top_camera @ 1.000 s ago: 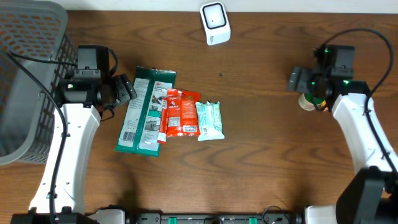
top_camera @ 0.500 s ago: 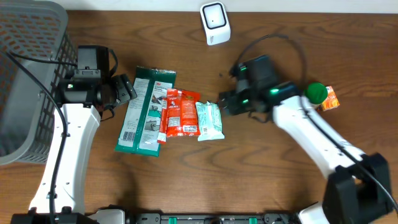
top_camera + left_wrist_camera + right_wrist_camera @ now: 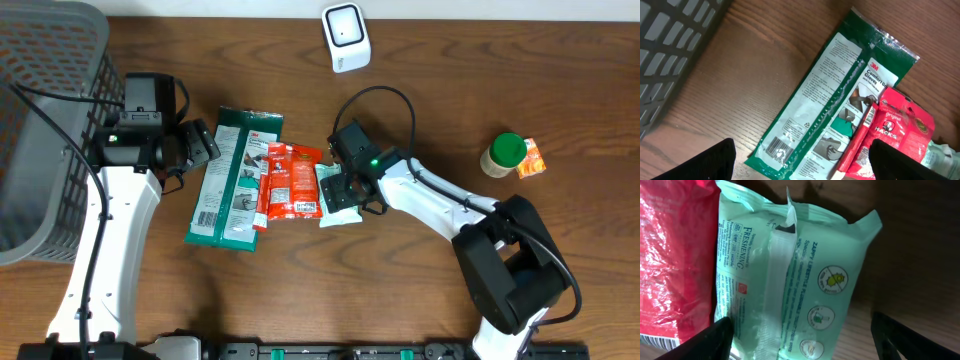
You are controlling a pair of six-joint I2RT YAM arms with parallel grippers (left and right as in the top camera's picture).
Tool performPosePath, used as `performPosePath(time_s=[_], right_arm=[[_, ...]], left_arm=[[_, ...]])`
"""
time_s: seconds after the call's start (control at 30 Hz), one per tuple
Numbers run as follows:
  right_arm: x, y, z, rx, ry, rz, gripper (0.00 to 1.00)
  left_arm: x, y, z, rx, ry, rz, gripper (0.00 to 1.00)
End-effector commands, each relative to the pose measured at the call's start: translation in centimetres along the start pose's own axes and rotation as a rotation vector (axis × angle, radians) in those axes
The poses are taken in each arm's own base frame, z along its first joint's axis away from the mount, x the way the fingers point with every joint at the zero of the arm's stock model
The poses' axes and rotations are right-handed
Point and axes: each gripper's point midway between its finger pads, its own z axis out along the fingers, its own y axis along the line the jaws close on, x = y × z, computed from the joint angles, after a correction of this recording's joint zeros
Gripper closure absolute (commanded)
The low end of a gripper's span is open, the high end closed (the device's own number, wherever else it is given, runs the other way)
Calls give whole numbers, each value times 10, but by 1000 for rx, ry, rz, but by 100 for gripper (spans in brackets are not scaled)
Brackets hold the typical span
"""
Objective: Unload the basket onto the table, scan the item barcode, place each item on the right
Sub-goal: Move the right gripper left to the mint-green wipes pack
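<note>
Jaws apart on left gripper (image 3: 802,150) and right gripper (image 3: 800,330); soft, light wipes pack (image 3: 790,270) looks best pinched across its middle.

Dark wood-grain bench (image 3: 300,290) fills the shot, even light; pale strip (image 3: 480,8) along far edge, grey mesh basket (image 3: 40,60) at L corner.
</note>
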Motion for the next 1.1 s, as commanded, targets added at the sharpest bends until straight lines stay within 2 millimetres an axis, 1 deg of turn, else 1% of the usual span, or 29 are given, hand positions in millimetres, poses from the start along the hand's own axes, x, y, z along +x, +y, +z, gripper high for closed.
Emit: performPosePath(time_s=[0.0,0.13,0.2,0.4,0.47,0.57,0.63,0.73,0.83,0.87,0.9,0.97,1.0,1.07], right_arm=[[-8,-22,-3,110,-35,24,17],[-9,-22,-3,82,-29,39,14],[-11,-26,-6,83,-33,50,12],[-18,-51,-26,83,-48,120,11],[-22,-53,-35,33,-55,127,10],[-27,-46,-50,-88,-71,84,8],[-32,-49,-61,-131,-93,82,7],[-36,-56,-67,-158,-107,109,5],[-34,-57,-69,-207,-99,73,4],[-32,-57,-70,-220,-90,55,4],[-31,-58,-70,-225,-85,44,4],[-26,-60,-70,-229,-71,8,3],[-24,-62,-70,-227,-66,5,3],[-22,-65,-70,-224,-55,12,3]], left_arm=[[-3,1,-4,-1,-14,6,15],[-4,1,-4,-1,-15,6,15],[-3,1,-4,-1,-14,6,15],[-3,1,-4,-1,-14,6,15],[-3,1,-4,-1,-15,6,15],[-3,1,-4,-1,-14,6,15],[-3,1,-4,-1,-14,6,15],[-4,1,-4,-2,-15,6,15],[-4,1,-4,-1,-15,6,15],[-5,0,-5,1,-19,6,0],[-6,0,-5,4,-25,5,0],[-18,-6,-5,27,-73,-15,0],[-20,-7,-5,32,-83,-28,0],[-15,-9,-4,46,-61,-77,0]])
